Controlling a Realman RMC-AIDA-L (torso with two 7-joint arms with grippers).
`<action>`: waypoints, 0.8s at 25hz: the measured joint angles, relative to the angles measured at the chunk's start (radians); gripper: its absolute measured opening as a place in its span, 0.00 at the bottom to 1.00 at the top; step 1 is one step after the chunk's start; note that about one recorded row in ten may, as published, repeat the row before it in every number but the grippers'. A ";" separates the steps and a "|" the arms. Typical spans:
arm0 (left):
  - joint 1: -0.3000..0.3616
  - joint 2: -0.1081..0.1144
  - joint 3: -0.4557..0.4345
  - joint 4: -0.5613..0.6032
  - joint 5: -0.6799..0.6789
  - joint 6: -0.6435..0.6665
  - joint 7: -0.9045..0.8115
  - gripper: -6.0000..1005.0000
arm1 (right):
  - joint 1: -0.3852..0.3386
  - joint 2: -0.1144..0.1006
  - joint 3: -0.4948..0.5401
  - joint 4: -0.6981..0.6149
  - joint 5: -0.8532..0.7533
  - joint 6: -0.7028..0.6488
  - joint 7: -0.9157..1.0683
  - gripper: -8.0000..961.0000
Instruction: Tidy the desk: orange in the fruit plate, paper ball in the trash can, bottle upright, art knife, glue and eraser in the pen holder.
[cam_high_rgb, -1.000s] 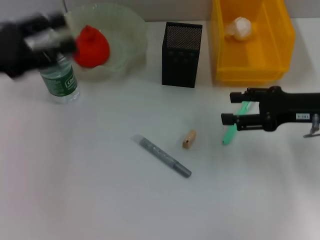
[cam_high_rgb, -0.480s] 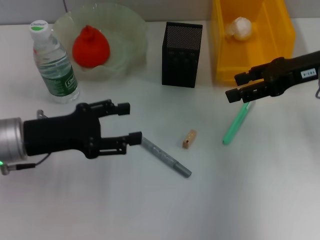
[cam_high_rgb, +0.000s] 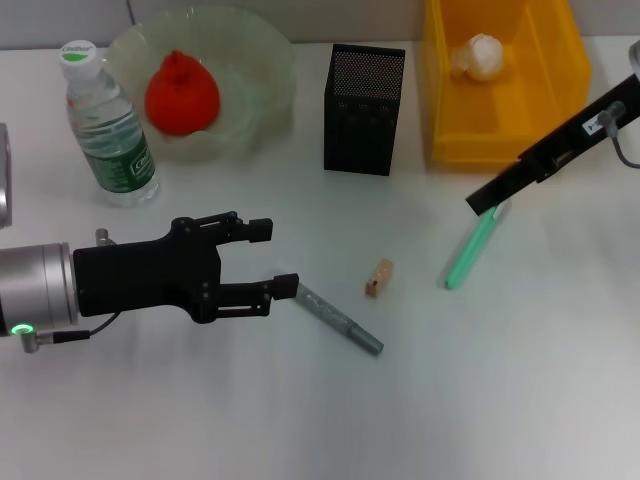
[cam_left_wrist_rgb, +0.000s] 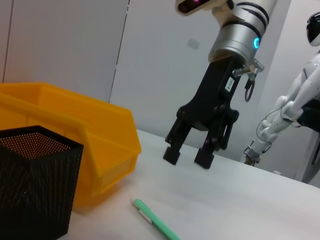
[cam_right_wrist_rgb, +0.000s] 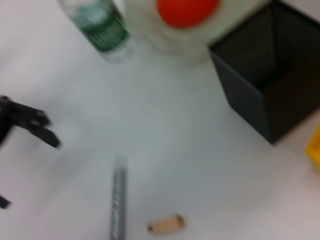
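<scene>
The orange (cam_high_rgb: 182, 95) lies in the fruit plate (cam_high_rgb: 262, 60). The bottle (cam_high_rgb: 110, 130) stands upright next to the plate. The paper ball (cam_high_rgb: 478, 55) lies in the trash can (cam_high_rgb: 500, 130). A grey pen-shaped stick (cam_high_rgb: 338, 318), the eraser (cam_high_rgb: 378, 278) and a green pen-shaped stick (cam_high_rgb: 472, 245) lie on the desk in front of the pen holder (cam_high_rgb: 363, 95). My left gripper (cam_high_rgb: 275, 258) is open and empty, with one fingertip at the grey stick's near end. My right gripper (cam_high_rgb: 490, 195) is open and empty, raised above the green stick; it also shows in the left wrist view (cam_left_wrist_rgb: 189, 156).
The white desk (cam_high_rgb: 500, 400) stretches in front of the sticks. The right wrist view shows the bottle (cam_right_wrist_rgb: 102, 27), the orange (cam_right_wrist_rgb: 187, 10), the pen holder (cam_right_wrist_rgb: 270, 95), the grey stick (cam_right_wrist_rgb: 118, 202) and the eraser (cam_right_wrist_rgb: 166, 224).
My left arm left the bottle standing and came down to the grey stick's end. My right gripper turned and shifted a little, staying near the green stick.
</scene>
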 joint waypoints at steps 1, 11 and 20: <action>-0.003 0.000 0.000 -0.001 0.000 -0.003 0.000 0.81 | 0.027 0.003 -0.044 0.004 -0.052 0.000 0.099 0.80; -0.006 0.000 0.000 -0.002 0.001 -0.023 0.001 0.81 | 0.122 0.030 -0.177 0.129 -0.175 0.104 0.370 0.80; -0.007 -0.002 0.000 -0.002 -0.003 -0.023 0.001 0.81 | 0.148 0.094 -0.183 0.154 -0.264 0.212 0.456 0.80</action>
